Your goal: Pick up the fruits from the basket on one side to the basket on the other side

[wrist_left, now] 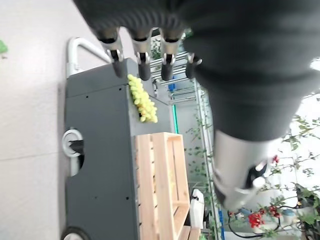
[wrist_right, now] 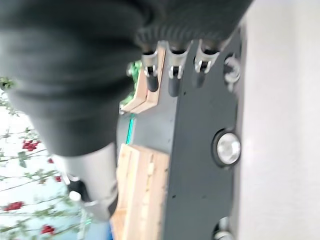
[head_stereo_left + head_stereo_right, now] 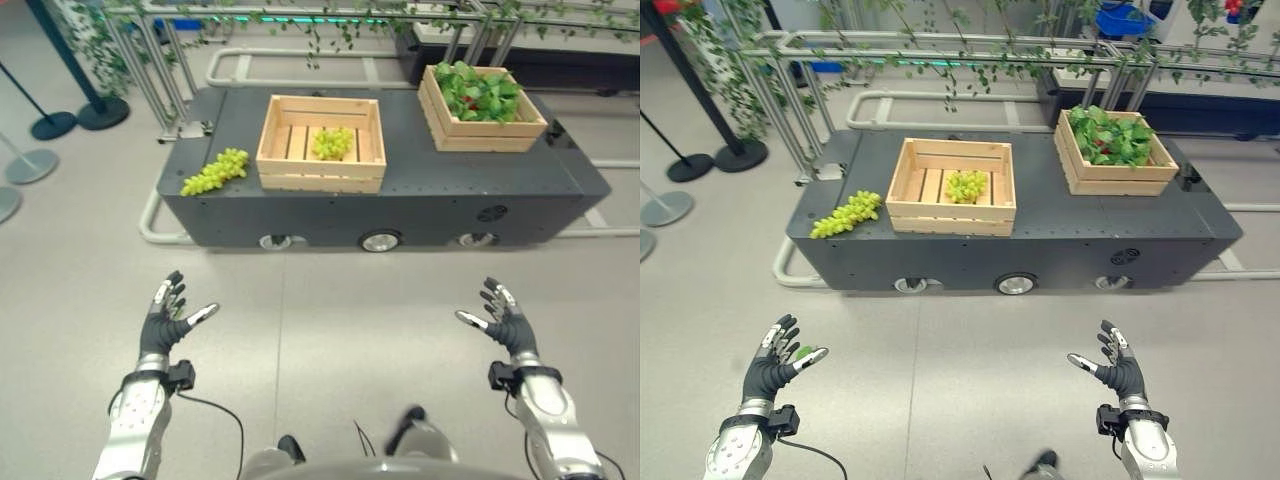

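While hands idle — two crates, two grape bunches.

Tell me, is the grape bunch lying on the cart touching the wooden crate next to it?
Apart. In the left eye view, the grape bunch lies on the dark cart top with a strip of bare surface between it and the wooden crate.

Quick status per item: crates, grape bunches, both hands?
Left wooden crate: upright on the dark wheeled platform, holds one bunch.
Grape bunch in crate: lying on the slats.
Grape bunch outside: loose on the platform, left of that crate.
Right wooden crate: upright, full of green leaves.
Left robot hand: open, empty, above the floor.
Right robot hand: open, empty, above the floor.
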You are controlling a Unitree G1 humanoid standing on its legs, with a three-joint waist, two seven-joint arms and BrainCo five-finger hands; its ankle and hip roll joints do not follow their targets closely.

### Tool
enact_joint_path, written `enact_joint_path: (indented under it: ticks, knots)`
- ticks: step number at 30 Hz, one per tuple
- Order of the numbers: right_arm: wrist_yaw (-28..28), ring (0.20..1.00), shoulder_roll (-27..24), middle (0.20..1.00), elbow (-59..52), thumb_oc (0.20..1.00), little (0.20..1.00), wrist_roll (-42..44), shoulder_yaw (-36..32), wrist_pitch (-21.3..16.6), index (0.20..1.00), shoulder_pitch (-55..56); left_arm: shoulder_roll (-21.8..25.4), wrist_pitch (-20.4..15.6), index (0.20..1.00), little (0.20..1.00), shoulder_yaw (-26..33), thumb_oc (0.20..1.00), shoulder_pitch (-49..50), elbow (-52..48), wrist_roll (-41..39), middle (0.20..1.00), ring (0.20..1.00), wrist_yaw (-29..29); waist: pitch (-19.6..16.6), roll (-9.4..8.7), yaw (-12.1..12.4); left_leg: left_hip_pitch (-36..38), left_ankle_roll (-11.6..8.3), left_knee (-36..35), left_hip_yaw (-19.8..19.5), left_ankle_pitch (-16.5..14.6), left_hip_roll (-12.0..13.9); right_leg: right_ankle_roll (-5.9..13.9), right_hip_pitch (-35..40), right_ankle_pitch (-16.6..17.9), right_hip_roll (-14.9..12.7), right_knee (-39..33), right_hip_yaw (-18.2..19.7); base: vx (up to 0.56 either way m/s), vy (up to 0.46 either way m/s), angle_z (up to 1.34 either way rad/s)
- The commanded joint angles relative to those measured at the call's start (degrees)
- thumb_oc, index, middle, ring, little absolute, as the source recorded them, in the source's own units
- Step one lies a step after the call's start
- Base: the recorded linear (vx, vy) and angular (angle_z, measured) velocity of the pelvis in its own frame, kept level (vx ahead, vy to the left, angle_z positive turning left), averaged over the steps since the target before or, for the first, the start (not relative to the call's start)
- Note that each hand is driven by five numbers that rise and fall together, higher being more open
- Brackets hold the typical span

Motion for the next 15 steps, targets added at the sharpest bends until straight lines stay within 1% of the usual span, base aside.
enact_joint_path:
  ticks: [1,4,6,9,10,11,12,13,14,15]
  knots:
    - [-0.79,1.000,-1.28,1.000,-2.27,1.000,1.000,0.67,-2.03,-2.51,1.000,-2.75,0.90,-2.56,1.000,1.000,-0.16,1.000,-1.27,-5.66,1.71,1.000,1.000,0.90,-1.66,-0.91,-1.12,-0.66,0.16,-4.01,-6.27,1.05,-1.72,9.80,-3.37,7.80,-1.68,-1.09,6.05,0.05,-0.146,-0.81]
    - [-0.73,1.000,-1.64,1.000,-2.65,1.000,1.000,0.71,-2.33,-2.62,1.000,-2.60,0.79,-2.75,1.000,1.000,-0.71,1.000,-1.59,-5.62,1.77,1.000,1.000,0.68,-1.99,-0.61,-1.42,-0.82,-0.33,-3.53,-5.78,0.96,-0.91,9.80,-2.81,7.34,-0.83,-2.27,7.13,0.03,-0.151,-0.61]
    - [-1.08,1.000,-1.89,1.000,-2.95,1.000,1.000,0.36,-2.57,-2.70,1.000,-2.40,0.53,-2.92,1.000,1.000,-1.64,1.000,-2.30,-5.21,1.76,1.000,1.000,0.90,-2.56,-0.37,-1.90,-0.85,-0.87,-3.15,-5.66,0.93,-0.41,9.80,-1.33,5.22,-0.19,-3.47,8.02,0.06,-0.153,-0.60]
    - [-0.84,1.000,-2.11,1.000,-3.29,1.000,1.000,0.33,-2.69,-2.71,1.000,-1.89,-0.22,-2.75,1.000,1.000,-1.95,1.000,-2.75,-4.66,1.46,1.000,1.000,1.11,-2.62,-0.11,-2.15,-0.57,-1.23,-2.78,-5.76,0.85,0.03,9.80,-0.68,4.19,-0.23,-3.30,8.17,0.05,-0.130,-0.22]
    - [-0.85,1.000,-2.23,1.000,-3.42,1.000,1.000,0.19,-2.93,-2.74,1.000,-1.66,-0.31,-2.64,1.000,1.000,-2.03,1.000,-3.07,-4.46,1.57,1.000,1.000,1.22,-2.69,0.10,-2.40,-0.70,-1.52,-2.21,-5.86,0.61,0.47,9.80,-0.34,2.70,-0.09,-3.09,8.02,0.06,-0.158,-0.02]
    - [-1.00,1.000,-2.45,1.000,-3.37,1.000,1.000,0.35,-3.27,-2.80,1.000,-1.51,-0.48,-2.68,1.000,1.000,-2.20,1.000,-3.54,-4.06,1.56,1.000,1.000,1.39,-2.68,0.36,-2.75,-1.16,-1.83,-0.73,-6.11,0.07,1.12,9.64,0.15,0.94,0.15,-2.60,7.81,0.05,-0.157,0.05]
    - [-1.03,1.000,-2.63,1.000,-3.26,1.000,1.000,0.62,-3.42,-2.91,1.000,-1.43,-0.51,-2.71,1.000,1.000,-2.44,1.000,-3.89,-3.96,1.27,1.000,1.000,1.40,-2.49,0.37,-2.88,-1.51,-2.09,0.79,-6.14,-0.21,1.58,9.38,0.58,0.28,0.21,-2.13,7.70,0.03,-0.170,0.15]
    - [-1.01,1.000,-2.91,1.000,-3.39,1.000,1.000,0.62,-3.66,-3.04,1.000,-1.33,-0.57,-2.73,1.000,1.000,-2.83,1.000,-4.25,-3.77,1.12,1.000,1.000,1.34,-2.12,0.53,-3.07,-2.63,-2.45,3.64,-6.48,-1.09,2.55,8.97,1.25,-1.24,0.43,-1.73,7.16,0.02,-0.234,0.36]
    - [-1.08,1.000,-3.59,1.000,-3.63,1.000,1.000,0.70,-4.00,-3.27,1.000,-1.10,-0.76,-3.01,1.000,1.000,-3.22,1.000,-4.28,-3.64,0.36,1.000,1.000,1.19,-1.21,0.48,-3.11,-4.83,-3.66,8.97,-6.81,-1.45,4.34,8.02,2.75,-3.69,1.13,-1.75,7.08,0.00,-0.202,0.45]
    - [-1.07,1.000,-3.62,1.000,-3.61,1.000,1.000,0.72,-4.03,-3.28,1.000,-1.12,-0.76,-3.03,1.000,1.000,-3.24,1.000,-4.32,-3.63,0.32,1.000,1.000,1.17,-1.16,0.60,-3.14,-5.08,-3.78,9.52,-6.92,-1.65,4.63,7.90,2.81,-3.83,1.30,-1.72,6.96,0.00,-0.192,0.50]
